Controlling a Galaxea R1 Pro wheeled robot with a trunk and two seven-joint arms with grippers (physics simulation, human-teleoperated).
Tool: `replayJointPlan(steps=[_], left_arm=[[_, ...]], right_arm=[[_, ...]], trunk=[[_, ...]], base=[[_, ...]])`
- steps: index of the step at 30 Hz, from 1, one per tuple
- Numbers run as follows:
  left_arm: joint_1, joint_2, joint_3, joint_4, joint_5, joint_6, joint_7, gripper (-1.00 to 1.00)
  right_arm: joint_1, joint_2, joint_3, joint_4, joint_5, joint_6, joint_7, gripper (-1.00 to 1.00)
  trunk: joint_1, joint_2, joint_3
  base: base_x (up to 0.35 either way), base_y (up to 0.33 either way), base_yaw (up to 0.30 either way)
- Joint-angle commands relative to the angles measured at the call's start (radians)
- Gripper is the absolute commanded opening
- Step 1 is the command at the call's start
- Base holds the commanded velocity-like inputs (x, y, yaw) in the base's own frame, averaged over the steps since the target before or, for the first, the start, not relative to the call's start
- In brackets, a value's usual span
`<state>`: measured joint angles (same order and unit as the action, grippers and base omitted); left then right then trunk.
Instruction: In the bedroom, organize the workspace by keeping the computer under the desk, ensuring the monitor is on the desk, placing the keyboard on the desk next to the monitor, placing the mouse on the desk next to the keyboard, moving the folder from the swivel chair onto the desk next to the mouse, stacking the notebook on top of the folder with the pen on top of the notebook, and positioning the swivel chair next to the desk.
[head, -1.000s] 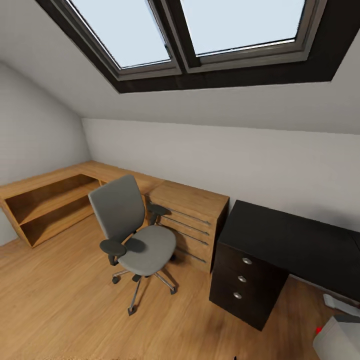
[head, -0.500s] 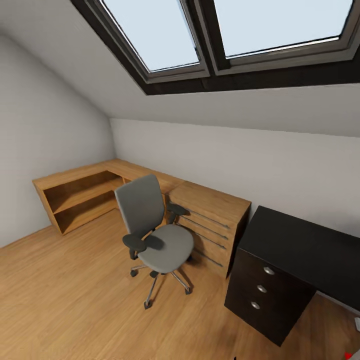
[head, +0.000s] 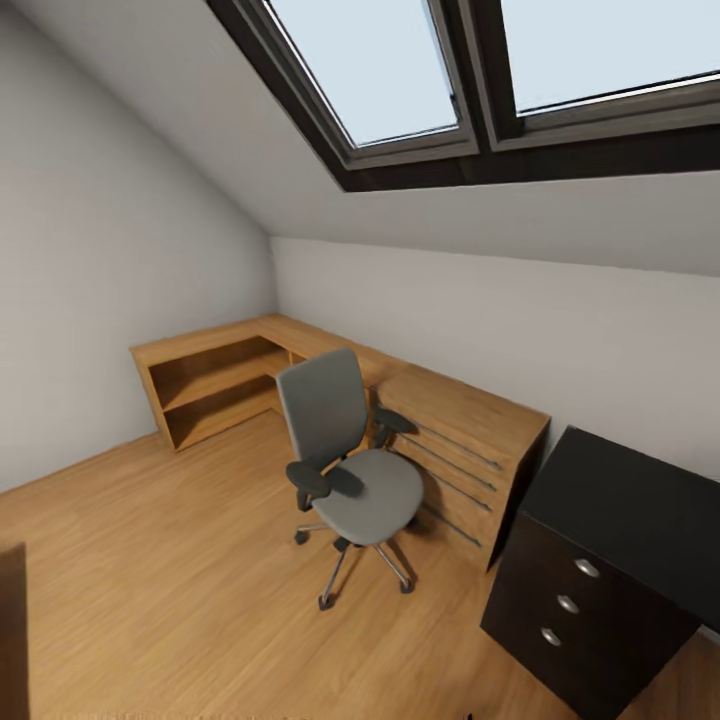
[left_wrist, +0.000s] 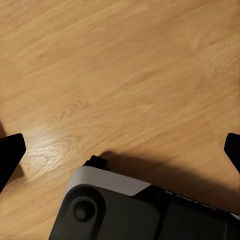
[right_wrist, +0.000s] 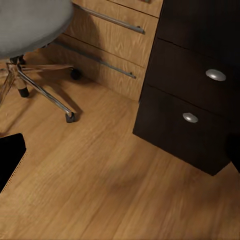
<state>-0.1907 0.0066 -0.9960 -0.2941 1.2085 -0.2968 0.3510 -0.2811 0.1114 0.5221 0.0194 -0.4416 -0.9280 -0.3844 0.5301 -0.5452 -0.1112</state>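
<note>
The grey swivel chair stands on the wood floor of the attic bedroom, turned away from the light-wood drawer chest behind it. Its seat is bare grey. The black desk with its drawer unit is at the lower right, a short gap from the chair. In the right wrist view my right gripper is open above the floor, between the chair's chrome base and the drawer unit. My left gripper is open over bare floor. The other task things are out of view.
A low light-wood shelf unit runs along the left wall into the corner. Sloped walls and a skylight are overhead. Open floor lies left of the chair. A dark edge shows at the lower left. My own base shows under the left gripper.
The camera has turned left, so the chair, the chest and the desk sit further right in the picture. The grey box at the lower right has left the view.
</note>
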Motion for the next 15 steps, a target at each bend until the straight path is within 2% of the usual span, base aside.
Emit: replayJointPlan(steps=[1,11,15], left_arm=[[-0.001,0.000,-0.010,-0.002,0.006,-0.009,0.006,1.00],[-0.001,-0.002,-0.015,-0.002,0.003,-0.018,0.005,1.00],[-0.001,-0.002,-0.015,-0.002,0.003,-0.018,0.005,1.00]], right_arm=[[-0.001,0.001,0.009,0.002,-0.003,-0.002,-0.005,1.00],[-0.001,0.002,0.010,0.002,-0.003,0.000,-0.005,1.00],[-0.001,0.002,0.010,0.002,-0.003,0.000,-0.004,1.00]], trunk=[[0.000,-0.002,-0.002],[0.000,-0.002,-0.003],[0.000,-0.002,-0.005]], base=[[0.000,0.000,0.281],[0.004,0.000,0.281],[0.177,0.000,0.264]])
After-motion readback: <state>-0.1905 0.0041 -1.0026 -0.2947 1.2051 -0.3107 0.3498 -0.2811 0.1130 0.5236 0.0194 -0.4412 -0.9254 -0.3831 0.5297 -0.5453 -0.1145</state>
